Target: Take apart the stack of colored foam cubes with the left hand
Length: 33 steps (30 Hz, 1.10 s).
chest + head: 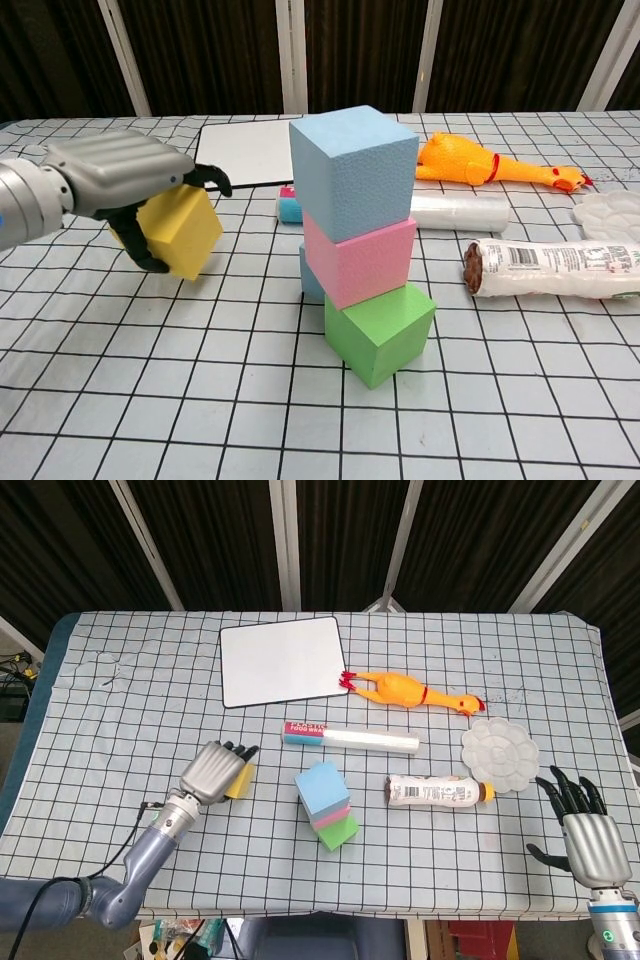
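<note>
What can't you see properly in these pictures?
- Teal cube: chest view, mostly hidden behind the pink cube; head view, hidden by the stack.
- Yellow cube: top covered by the left hand.
- Right hand: absent from chest view.
- Tube label: too small.

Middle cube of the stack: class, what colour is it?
Pink; the middle cube shows best in the chest view.
</note>
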Available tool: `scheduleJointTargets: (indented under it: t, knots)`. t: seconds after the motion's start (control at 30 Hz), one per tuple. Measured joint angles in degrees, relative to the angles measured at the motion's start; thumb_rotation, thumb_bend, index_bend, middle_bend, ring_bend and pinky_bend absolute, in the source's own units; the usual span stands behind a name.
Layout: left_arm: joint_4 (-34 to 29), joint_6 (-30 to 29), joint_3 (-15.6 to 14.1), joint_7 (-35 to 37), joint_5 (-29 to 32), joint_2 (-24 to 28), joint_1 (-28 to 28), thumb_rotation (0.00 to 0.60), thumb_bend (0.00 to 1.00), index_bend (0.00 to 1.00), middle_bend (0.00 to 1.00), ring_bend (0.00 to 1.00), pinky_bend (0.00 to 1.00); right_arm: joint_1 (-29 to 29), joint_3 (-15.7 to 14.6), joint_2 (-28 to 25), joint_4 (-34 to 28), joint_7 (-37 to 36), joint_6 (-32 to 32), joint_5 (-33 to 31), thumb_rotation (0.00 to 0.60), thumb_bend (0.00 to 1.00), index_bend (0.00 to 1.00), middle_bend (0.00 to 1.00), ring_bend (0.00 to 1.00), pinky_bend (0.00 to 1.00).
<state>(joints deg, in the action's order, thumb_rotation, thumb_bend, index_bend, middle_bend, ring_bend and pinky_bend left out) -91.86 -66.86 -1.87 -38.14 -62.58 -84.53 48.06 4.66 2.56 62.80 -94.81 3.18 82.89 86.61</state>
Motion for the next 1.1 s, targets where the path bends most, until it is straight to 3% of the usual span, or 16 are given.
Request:
scheduleJointTargets:
  t: [0.2, 0.33, 0.57, 0.63, 0.73, 0.93, 1.1]
  knots:
    - [9.4, -2.9, -1.7, 8.1, -6.7, 2.4, -4.2, 0.6, 0.17, 0.21, 0.37, 0.41, 0.53, 0.1, 0.0, 0.2, -0.2, 0.7, -0.5, -0.4, 0.6, 0.02, 0.16, 0.04, 0.15, 0.06]
    - [10.7, -3.4, -2.8, 11.9, -9.5, 5.5, -6.4, 0.6, 0.16, 0.2, 0.35, 0.4, 0.53, 0.2, 0.0, 0.1, -0.4, 0.7, -0.5, -0.5, 0.6, 0.02, 0.16, 0.04, 0.15, 0.06]
    - [10.0, -1.3, -4.6, 17.5, -11.1, 10.9, -9.4, 0.6, 0.04, 0.12, 0.18, 0.21, 0.41, 0.3, -0.2, 0.2, -0.4, 0.6, -0.6, -0.3, 0.6, 0.02, 0.16, 0.04, 0.15, 0.06]
    - [9.1, 1.0, -4.7, 18.7, -10.7, 12.1, -9.5, 0.6, 0.01, 0.05, 0.09, 0.09, 0.32, 0.3, -0.2, 0.1, -0.5, 0.6, -0.6, -0.2, 0.6, 0.02, 0.16, 0.04, 0.15, 0.06]
    - [7.3, 5.2, -4.7, 19.5, -8.8, 14.0, -9.2, 0.6, 0.0, 0.0, 0.01, 0.0, 0.21, 0.2, -0.2, 0.1, -0.5, 0.5, -0.7, -0.3, 0.6, 0.02, 0.16, 0.04, 0.15, 0.06]
    - [2.0, 16.2, -3.9, 18.1, 0.8, 18.5, -6.5, 0.6, 0.0, 0.0, 0.0, 0.0, 0.18, 0.3, -0.3, 0.1, -0.5, 0.7, -0.8, -0.4, 0.6, 0.02, 0.16, 0.04, 0.15, 0.06]
    - [-1.8, 17.5, 0.4, 21.8, 2.8, 19.7, -5.2, 0.6, 0.0, 0.0, 0.0, 0.0, 0.16, 0.5, -0.4, 0.5, -0.5, 1.6, -1.0, -0.2, 0.6, 0.02, 0.16, 0.04, 0.15, 0.06]
